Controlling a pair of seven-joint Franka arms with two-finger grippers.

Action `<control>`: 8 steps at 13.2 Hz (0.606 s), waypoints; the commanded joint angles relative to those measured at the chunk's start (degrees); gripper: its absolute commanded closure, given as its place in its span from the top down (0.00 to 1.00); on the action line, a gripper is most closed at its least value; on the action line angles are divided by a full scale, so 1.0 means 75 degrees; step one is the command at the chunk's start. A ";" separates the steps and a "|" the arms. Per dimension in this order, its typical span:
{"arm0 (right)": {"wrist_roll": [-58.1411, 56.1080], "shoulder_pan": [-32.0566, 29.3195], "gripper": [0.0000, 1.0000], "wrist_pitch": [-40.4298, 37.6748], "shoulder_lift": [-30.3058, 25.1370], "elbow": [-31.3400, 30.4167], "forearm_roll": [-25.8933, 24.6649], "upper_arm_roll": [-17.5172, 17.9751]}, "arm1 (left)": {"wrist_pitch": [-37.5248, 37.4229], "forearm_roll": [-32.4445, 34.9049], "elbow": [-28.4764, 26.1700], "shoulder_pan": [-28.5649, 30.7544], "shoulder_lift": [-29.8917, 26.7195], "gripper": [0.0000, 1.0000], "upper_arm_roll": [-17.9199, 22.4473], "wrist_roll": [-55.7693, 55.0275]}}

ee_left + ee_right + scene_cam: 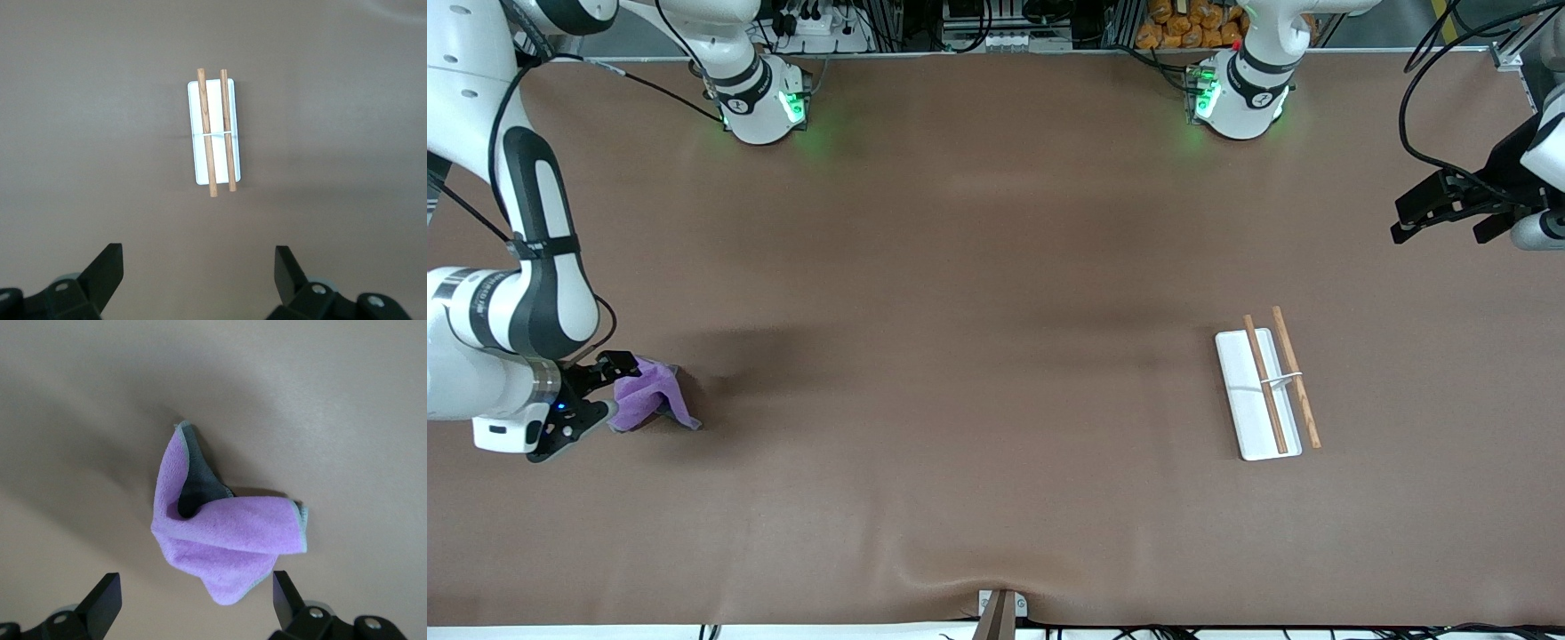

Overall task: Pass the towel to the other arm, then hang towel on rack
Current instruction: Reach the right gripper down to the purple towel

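Note:
The towel (pixel 654 400) lies crumpled on the table at the right arm's end, purple face out with dark grey showing in a fold. In the right wrist view the towel (pixel 227 540) has a purple corner pointing between the fingers. My right gripper (pixel 600 400) (pixel 197 600) is open, above and beside the towel, with its jaws wide but not yet down around that corner. The rack (pixel 1245 400) (pixel 215 120), a white tray with two wooden rods, stands toward the left arm's end. My left gripper (pixel 1440 233) (pixel 199 267) is open and empty, up in the air at that end.
The two arm bases (pixel 760 111) (pixel 1240 102) stand at the table's back edge. A small clamp (pixel 1000 613) sits at the front edge. The brown table cover (pixel 978 356) is bare between the towel and the rack.

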 commanded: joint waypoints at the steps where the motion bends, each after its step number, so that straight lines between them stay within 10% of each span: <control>1: -0.0347 -0.0028 1.00 0.0328 0.0062 -0.0157 -0.0149 0.0079 | 0.0026 -0.0122 0.0116 0.0009 0.0066 1.00 -0.0005 -0.0031; 8: -0.0360 -0.0016 1.00 0.0798 0.0238 -0.0440 -0.0078 0.0102 | 0.0015 -0.0122 0.0104 0.0020 0.0054 1.00 -0.0005 -0.0031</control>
